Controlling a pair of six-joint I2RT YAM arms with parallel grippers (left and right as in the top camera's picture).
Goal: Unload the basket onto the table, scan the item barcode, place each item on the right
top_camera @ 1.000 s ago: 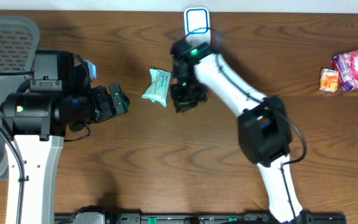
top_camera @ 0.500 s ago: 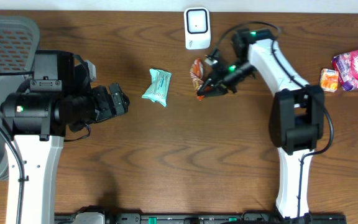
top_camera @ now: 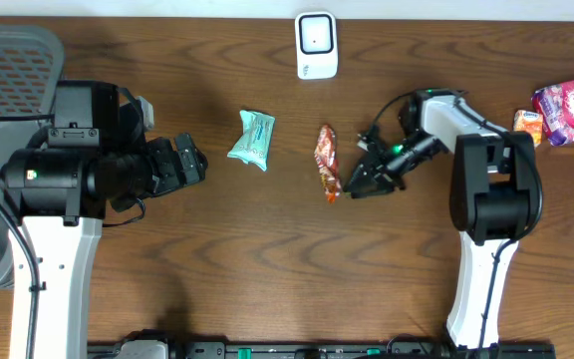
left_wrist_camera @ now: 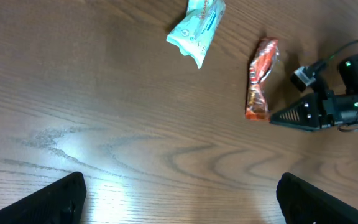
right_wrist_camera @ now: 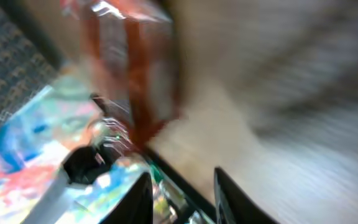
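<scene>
1. Overhead view: your right gripper has come away from the scanner and let go of the orange snack packet. The packet now lies flat on the table, between the teal packet and the right fingertips, which sit just beside its lower end. Your left gripper stays spread wide and empty.
2. Left wrist view: the orange snack packet lies loose. The right gripper points at its near end with its jaws only narrowly apart.
3. Right wrist view: heavy blur. You can make out a small gap between the fingers with nothing in it, and a red-orange smear ahead, probably the packet.
4. Reading: this item's pass at the scanner may not be finished. You cannot tell whether the code registered.
</scene>
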